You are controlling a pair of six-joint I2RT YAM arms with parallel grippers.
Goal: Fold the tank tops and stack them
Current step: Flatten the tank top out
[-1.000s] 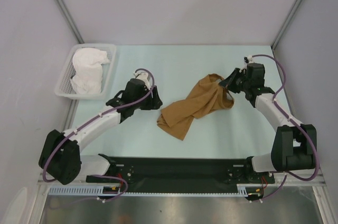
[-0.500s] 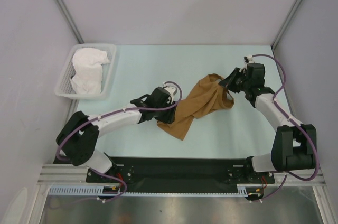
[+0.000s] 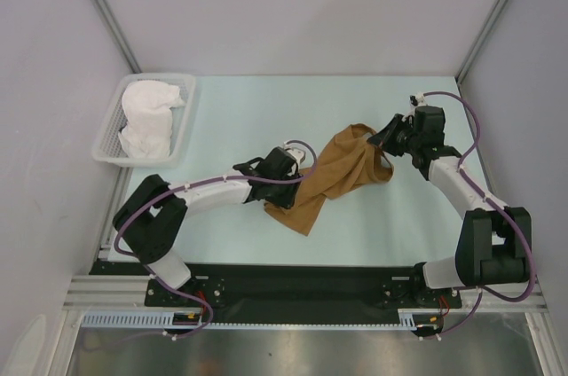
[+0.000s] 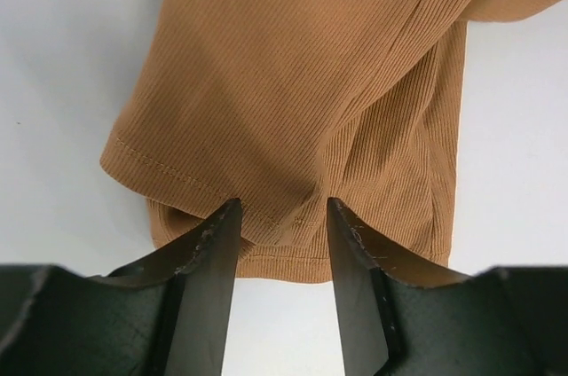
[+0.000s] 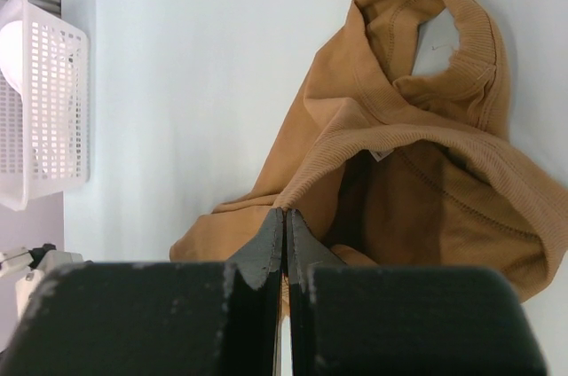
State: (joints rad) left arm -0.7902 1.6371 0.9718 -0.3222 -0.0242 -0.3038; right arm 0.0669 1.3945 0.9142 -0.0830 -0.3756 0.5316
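Now left tool (image 4: 282, 209) astride tan top (image 4: 302, 83)

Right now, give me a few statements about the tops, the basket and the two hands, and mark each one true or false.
1. The tan top lies in the basket. False: it lies on the table, and the basket holds white cloth.
2. The left hand is open, with its fingers astride the tan top's hem. True.
3. The right hand is wide open. False: its fingers are pressed together on the tan top's edge.
4. The basket sits at the table's far left corner. True.
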